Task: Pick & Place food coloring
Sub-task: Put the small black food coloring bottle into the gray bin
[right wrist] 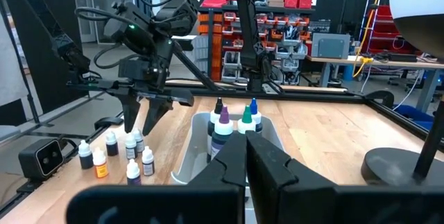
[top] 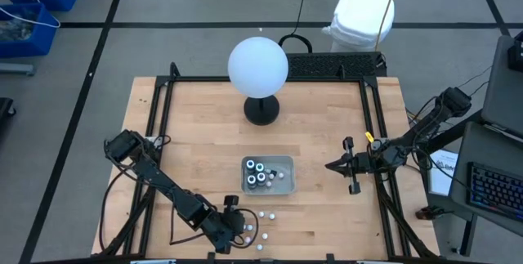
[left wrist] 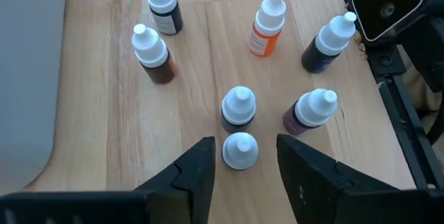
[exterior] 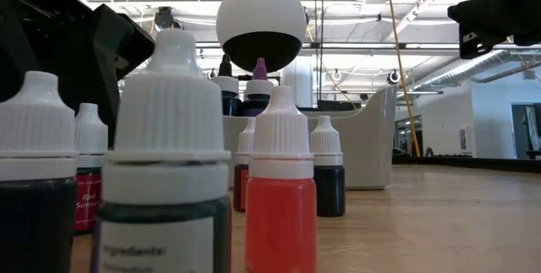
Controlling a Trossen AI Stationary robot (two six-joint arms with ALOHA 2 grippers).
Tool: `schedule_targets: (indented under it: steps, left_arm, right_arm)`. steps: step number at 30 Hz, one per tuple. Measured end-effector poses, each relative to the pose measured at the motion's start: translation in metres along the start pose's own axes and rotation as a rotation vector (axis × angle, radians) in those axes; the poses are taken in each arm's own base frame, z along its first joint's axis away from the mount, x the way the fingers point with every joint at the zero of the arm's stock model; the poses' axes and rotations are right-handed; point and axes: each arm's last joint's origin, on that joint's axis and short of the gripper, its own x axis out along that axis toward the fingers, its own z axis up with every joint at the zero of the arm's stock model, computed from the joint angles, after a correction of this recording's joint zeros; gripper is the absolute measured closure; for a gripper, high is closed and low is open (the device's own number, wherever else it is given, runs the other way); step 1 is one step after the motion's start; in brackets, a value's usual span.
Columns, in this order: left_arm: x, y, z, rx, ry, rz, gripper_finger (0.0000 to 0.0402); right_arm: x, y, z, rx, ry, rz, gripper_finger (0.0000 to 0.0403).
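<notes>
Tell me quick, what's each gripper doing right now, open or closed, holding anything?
Left gripper: open, fingers on either side of a small white-capped bottle on the table, not yet gripping it.
Right gripper: closed, holding nothing, near the grey tray.

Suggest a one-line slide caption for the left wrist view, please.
Left gripper, fingers open, straddles one white-capped food coloring bottle among six others standing on the wooden table.

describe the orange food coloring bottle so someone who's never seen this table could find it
Start at the grey tray in the middle of the table, then look toward the front edge, where small white-capped bottles stand on the bare wood below the left gripper. Among these, the orange bottle is the only one with a bright orange body; its neighbours are dark.
</notes>
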Motion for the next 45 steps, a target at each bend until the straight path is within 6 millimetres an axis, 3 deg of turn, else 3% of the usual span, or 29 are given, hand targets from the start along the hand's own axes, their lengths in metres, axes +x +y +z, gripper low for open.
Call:
schedule_targets:
  steps: [17, 26, 45]
  left_arm:
    - [0.000, 0.002, 0.001, 0.037, -0.018, 0.042, 0.0245]
    - [0.016, 0.005, -0.008, 0.050, 0.020, 0.059, 0.0245]
    - [0.014, 0.007, -0.003, 0.036, 0.008, 0.037, 0.0245]
  right_arm:
    - [0.000, 0.000, 0.000, 0.000, 0.000, 0.000, 0.0403]
    - [0.000, 0.000, 0.000, -0.001, 0.004, -0.001, 0.0403]
    - [0.000, 0.000, -0.001, -0.001, 0.006, -0.003, 0.0403]
